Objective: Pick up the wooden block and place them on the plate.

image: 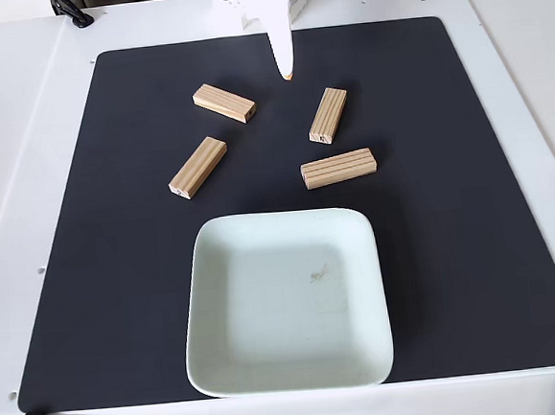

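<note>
Beyond the plate [285,303], empty, your four wooden blocks [224,103] lie apart on the mat [454,251]. Your end effector [286,72] holds nothing; its opening can't be told. Light, stiff, likely grippy wood: pinch across a block's narrow width.

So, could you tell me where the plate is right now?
In the fixed view, the plate sits empty at the mat's near edge, below the four wooden blocks.

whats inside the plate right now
No blocks: the plate holds nothing but a small dark smudge near its middle. All four wooden blocks lie on the black mat beyond it. The mat under the plate is covered.
</note>
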`<state>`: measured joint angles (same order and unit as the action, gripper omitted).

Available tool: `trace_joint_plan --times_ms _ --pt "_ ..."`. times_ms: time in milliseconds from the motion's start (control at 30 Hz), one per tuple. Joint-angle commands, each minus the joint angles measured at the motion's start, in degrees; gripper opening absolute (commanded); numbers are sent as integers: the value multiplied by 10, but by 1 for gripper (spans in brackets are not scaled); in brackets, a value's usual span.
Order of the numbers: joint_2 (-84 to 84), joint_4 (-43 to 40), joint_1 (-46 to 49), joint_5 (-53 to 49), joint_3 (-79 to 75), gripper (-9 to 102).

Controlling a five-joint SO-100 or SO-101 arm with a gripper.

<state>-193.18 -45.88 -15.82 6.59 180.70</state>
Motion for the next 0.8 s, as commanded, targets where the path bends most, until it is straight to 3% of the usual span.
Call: trace_joint_plan --times_ms 0,400,633,767 --pt "3 -2 -2 -3 -4 -1" --pt "10 -10 -4 -4 -65 -1" --pt "188 -18 -41 -1 -279 -1" --pt "367 -88 -41 3 -466 -1"
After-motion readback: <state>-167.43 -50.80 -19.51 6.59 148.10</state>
